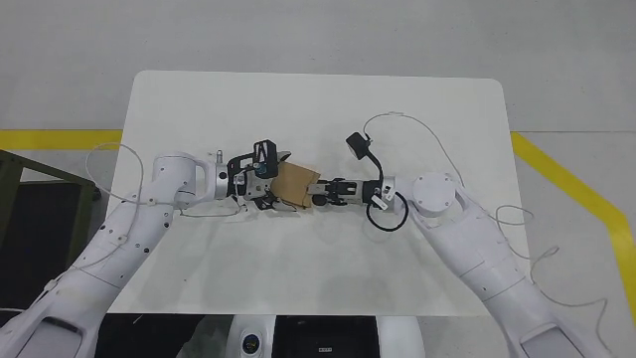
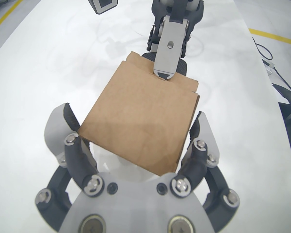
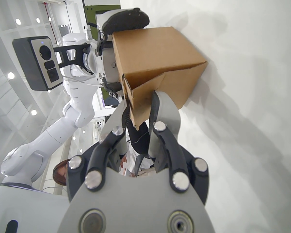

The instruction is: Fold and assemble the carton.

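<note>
A small brown carton (image 1: 295, 183) is in the air above the middle of the white table (image 1: 318, 99), held by my right arm. In the left wrist view my left gripper (image 2: 133, 118) straddles the near end of the carton (image 2: 140, 112), one pad at each side wall, wide open. My right gripper (image 3: 139, 105) is shut on an end flap of the carton (image 3: 157, 54), with the flap pinched between its fingers. From the left wrist view that right gripper (image 2: 168, 73) clamps the far edge from above and below. In the top view the left gripper (image 1: 260, 192) and the right gripper (image 1: 316, 191) face each other across the box.
A thin white cable (image 1: 417, 124) loops over the table behind the right arm. Another thin cable (image 1: 204, 214) trails by the left arm. Bare table spreads to the far side and to the near side. Yellow floor tape (image 1: 60, 139) runs beside the table.
</note>
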